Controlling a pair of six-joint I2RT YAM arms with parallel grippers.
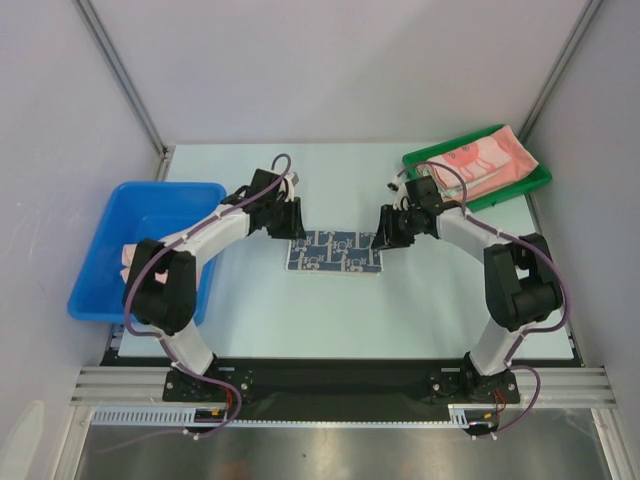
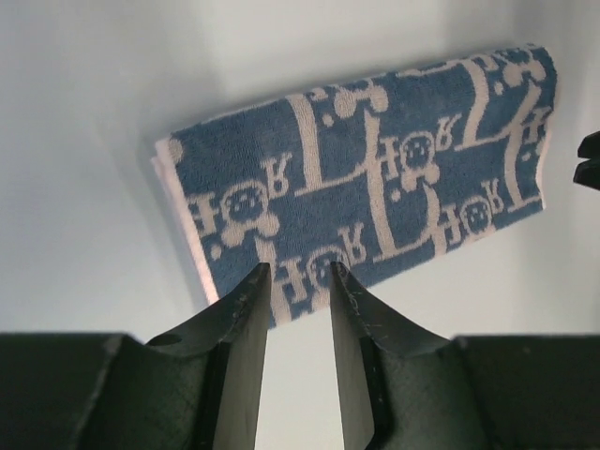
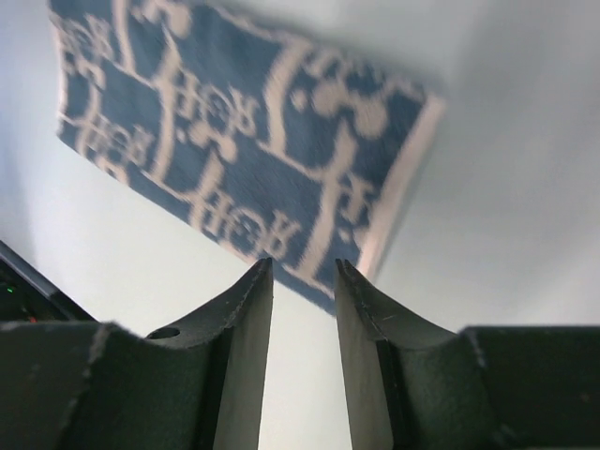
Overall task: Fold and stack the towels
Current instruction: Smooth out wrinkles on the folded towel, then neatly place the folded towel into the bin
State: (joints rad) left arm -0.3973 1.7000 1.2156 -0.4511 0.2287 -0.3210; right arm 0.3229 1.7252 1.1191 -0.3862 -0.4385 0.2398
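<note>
Blue towel (image 1: 332, 252) lies flat at table centre, a folded rectangle. Left gripper (image 2: 298, 272) is at its 9 o'clock end, jaws parted, pinching nothing. Right gripper (image 3: 302, 267) is at its 3 o'clock end, same state. I read this as between folds. Next I need both jaws closing on an edge, then a lift towards the pink towels (image 1: 480, 160) at 1 o'clock.

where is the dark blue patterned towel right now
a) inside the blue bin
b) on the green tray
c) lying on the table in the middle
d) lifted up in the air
c: the dark blue patterned towel lies flat on the table, well apart from the blue bin and the green tray, and nothing is gripping it.
</note>
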